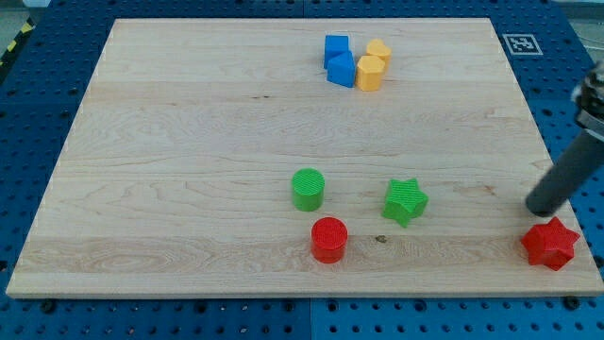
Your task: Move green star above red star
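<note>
1. There are no jaws on this rig, only my tip (536,209), just above the red star (550,243) at the table's (189,142) right edge.
2. The green star (405,201) lies well to the view's left.
3. Best to circle to its left side, then push rightward and slightly up.
</note>
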